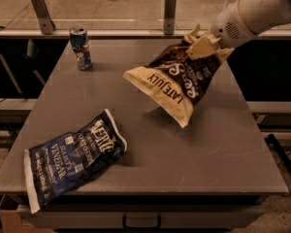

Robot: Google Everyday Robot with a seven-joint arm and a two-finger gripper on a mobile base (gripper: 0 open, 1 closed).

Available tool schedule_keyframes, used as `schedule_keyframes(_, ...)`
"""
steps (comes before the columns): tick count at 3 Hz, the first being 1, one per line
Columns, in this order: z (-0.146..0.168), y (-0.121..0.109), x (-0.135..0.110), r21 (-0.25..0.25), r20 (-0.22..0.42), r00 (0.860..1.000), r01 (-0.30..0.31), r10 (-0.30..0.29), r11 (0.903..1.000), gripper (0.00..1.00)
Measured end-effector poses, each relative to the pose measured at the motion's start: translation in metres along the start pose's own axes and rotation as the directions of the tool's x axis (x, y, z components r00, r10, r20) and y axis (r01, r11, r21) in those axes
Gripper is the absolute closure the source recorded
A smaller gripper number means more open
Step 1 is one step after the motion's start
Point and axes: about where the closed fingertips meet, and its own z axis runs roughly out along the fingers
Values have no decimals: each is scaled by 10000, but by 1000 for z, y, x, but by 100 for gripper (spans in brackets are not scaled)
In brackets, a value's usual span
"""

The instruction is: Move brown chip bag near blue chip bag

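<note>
Camera view: hand [203, 45] at upper right, clamped on top edge of brown chip bag [177, 84]. Bag hanging tilted over surface [208, 144], right of centre; pinched high, probably to carry it clear. Blue chip bag [70, 157] flat at front-left corner, well apart. Soda can [81, 47] upright, back left.

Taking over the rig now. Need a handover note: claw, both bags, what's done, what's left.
The claw is shut on the top end of the brown chip bag, which hangs tilted over the right-middle of the table.
The blue chip bag lies flat at the front left, well apart from it.
Done: grasp and lift.
Left: carry front-left, set down beside the blue chip bag, release.
</note>
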Motion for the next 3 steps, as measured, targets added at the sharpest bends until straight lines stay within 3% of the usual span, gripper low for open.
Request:
schedule_keyframes(1,29,20,-18,50,-21,9990,-452,452,9990,100)
schedule_keyframes(3,68,38,-17,443,-394,9854,-1636,1653,9855,59)
